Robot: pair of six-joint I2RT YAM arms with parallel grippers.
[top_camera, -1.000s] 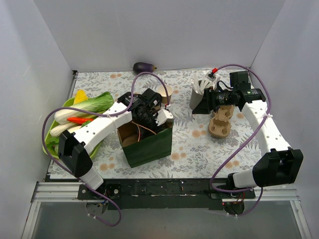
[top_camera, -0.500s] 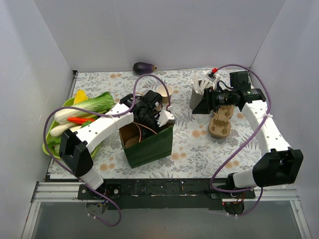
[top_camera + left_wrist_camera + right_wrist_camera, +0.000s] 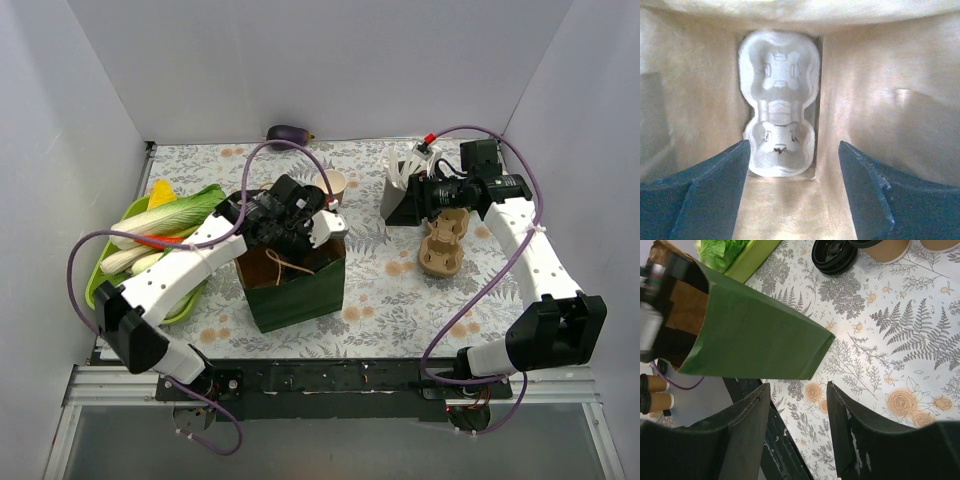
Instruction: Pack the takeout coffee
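- Evidently early going: nothing lidded inside the green bag point(image 3: 300, 300), which stands near the middle of the table point(image 3: 400, 290).
- Done so far, by the look of it: pale moulded cup carrier point(image 3: 780, 100) lying flat on the bag's floor, both wells empty.
- Left gripper point(image 3: 794, 165): down in the bag's mouth, straight above that carrier, jaws spread, gripping nothing.
- Right gripper point(image 3: 798, 385): over the far right of the table, well apart from the bag, fingers parted, nothing between them.
- Takeout coffee: most likely one of the lidded tan cups at the edges of the right wrist view, apparently upright. There is more than one alike; cannot tell which of them counts.
- Not to be mistaken for it: lidless tan cup point(image 3: 335, 183) just far of the bag; stack of loose black lids point(image 3: 835, 255) on the table, apart from the bag.
- Left to do, as judged: fetch the lidded cup, lower it upright into a carrier well, let go, pull clear of the bag.
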